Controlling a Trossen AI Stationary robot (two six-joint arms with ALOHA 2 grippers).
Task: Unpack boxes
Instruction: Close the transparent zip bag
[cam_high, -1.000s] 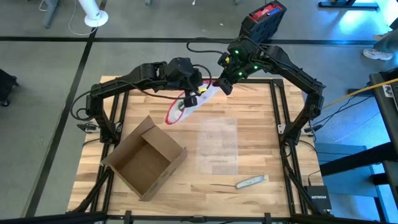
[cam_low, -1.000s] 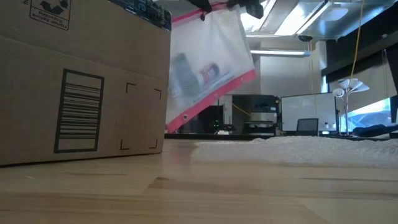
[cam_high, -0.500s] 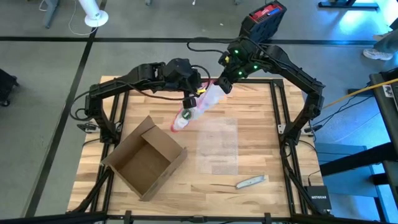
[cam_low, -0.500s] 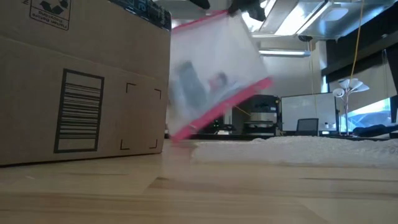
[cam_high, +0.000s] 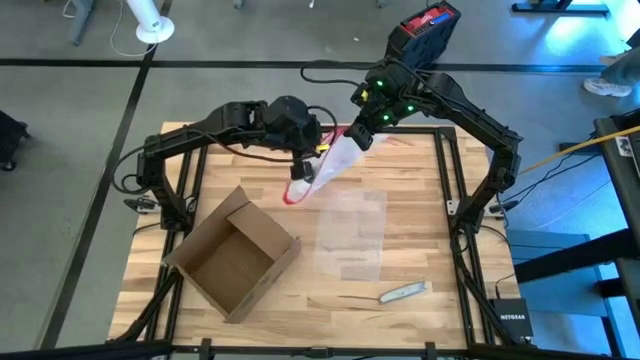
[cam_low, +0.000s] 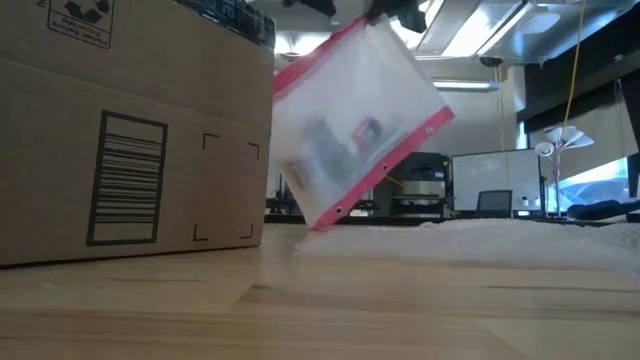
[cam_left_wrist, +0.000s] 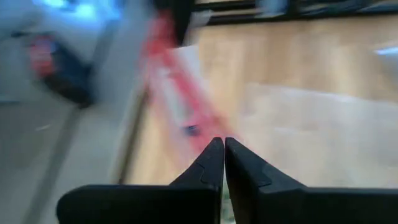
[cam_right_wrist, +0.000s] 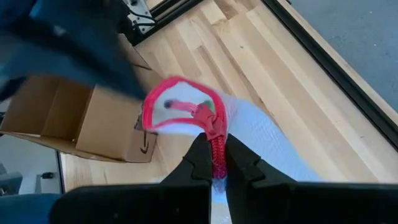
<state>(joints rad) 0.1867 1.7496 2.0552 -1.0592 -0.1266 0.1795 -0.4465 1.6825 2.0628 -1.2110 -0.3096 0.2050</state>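
The right gripper is clamped on the pink-red edge of a clear pouch, holding it above the worktop toward 12 o'clock. The left gripper, fingers pressed together and empty, sits just beside the pouch. The open cardboard box lies toward 8 o'clock.

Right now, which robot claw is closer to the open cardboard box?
Left. The left claw hangs just past the cardboard box's far corner, beside the clear pouch. The right claw pinches the pouch's pink-red edge farther back, toward the table's far side.
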